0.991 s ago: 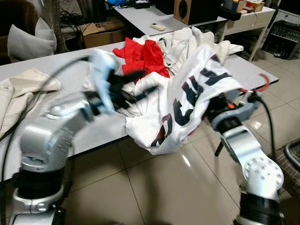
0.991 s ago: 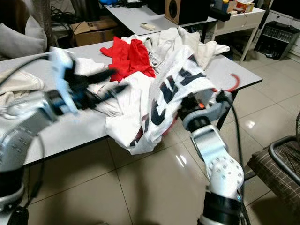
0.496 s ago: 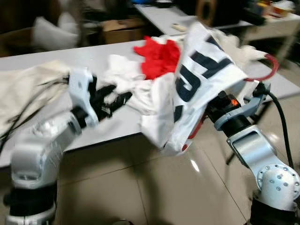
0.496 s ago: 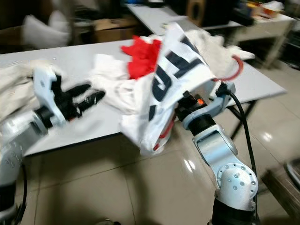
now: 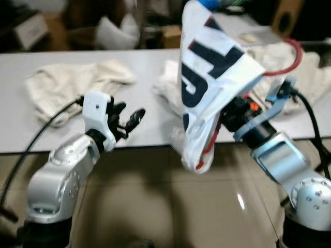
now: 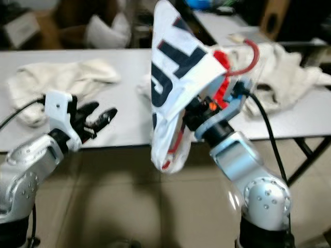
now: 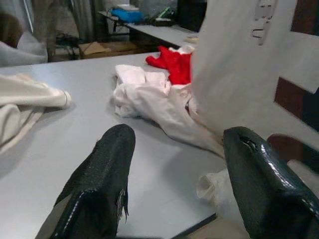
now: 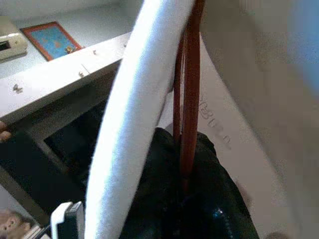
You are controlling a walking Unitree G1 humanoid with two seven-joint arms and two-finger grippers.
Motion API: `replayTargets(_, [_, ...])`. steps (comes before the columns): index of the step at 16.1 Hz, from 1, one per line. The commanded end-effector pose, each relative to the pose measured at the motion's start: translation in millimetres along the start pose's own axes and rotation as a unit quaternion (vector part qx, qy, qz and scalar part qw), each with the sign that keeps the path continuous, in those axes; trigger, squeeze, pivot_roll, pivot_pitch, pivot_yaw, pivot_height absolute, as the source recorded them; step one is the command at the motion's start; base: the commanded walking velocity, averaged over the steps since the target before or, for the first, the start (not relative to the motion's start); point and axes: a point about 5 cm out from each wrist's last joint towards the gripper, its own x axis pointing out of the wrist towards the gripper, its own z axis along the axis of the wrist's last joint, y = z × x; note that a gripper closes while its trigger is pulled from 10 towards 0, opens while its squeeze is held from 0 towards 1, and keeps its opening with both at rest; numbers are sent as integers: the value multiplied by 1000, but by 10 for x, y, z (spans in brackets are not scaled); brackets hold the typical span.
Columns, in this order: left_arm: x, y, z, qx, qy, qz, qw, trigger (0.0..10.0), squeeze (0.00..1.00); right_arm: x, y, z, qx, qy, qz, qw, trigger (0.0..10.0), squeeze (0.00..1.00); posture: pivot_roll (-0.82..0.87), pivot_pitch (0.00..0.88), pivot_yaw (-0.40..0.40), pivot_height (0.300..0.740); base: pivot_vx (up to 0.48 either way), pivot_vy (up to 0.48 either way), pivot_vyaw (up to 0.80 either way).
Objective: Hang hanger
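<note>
A red wire hanger [image 5: 296, 56] carries a white shirt [image 5: 209, 77] with dark blue letters, held up above the table's front edge. My right gripper [image 8: 184, 199] is shut on the hanger's red wires [image 8: 188, 99], with the shirt's white fabric [image 8: 129, 124] draped beside it. In the eye views the shirt hides its fingers. Left of the shirt, at the table's front edge, my left gripper [image 5: 129, 118] stands open and holds nothing; its black fingers [image 7: 104, 169] point over the tabletop.
The long grey table [image 5: 145, 67] bears a cream garment [image 5: 77, 82] at the left, a crumpled white garment [image 7: 149, 94], a red one [image 7: 174, 62] and more pale clothes [image 5: 269, 51] at the right. Glossy tiled floor [image 5: 155, 206] lies below.
The camera has swung, shifting the scene. My right gripper has lifted the hanger and shirt higher off the table. My left gripper has drawn back from the clothes pile, fingers open.
</note>
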Motion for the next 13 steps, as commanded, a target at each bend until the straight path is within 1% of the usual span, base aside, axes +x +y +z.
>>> replayTargets(1, [9, -44, 37, 10, -6, 0, 1000, 10000, 0, 3, 71, -2, -4, 6, 20, 1000, 0, 0, -156, 0, 29, 740, 0, 0, 744])
replayTargets(6, [25, -113, 28, 8, -7, -7, 1000, 10000, 0, -23, 81, -43, -14, 27, 22, 999, 0, 0, -160, 0, 28, 740, 0, 0, 735])
replayTargets(9, [17, -116, 21, 7, -5, -6, 1000, 10000, 0, -24, 98, -39, -23, 35, 28, 999, 0, 0, -160, 0, 28, 740, 0, 0, 731])
replayTargets(11, [12, -115, 36, 1, -12, 0, 1000, 10000, 0, -6, 155, 121, -45, 11, 46, 998, 0, 0, -158, 0, 23, 740, 0, 0, 725])
replayTargets(12, [15, -116, 55, -2, -18, 1, 1000, 10000, 0, 17, 210, 317, -71, -23, 61, 995, 0, 0, -157, 0, 21, 740, 0, 0, 712])
replayTargets(13, [18, -115, 66, -2, -21, 1, 1000, 10000, 0, 31, 256, 439, -88, -44, 71, 993, 0, 0, -155, 0, 21, 740, 0, 0, 712])
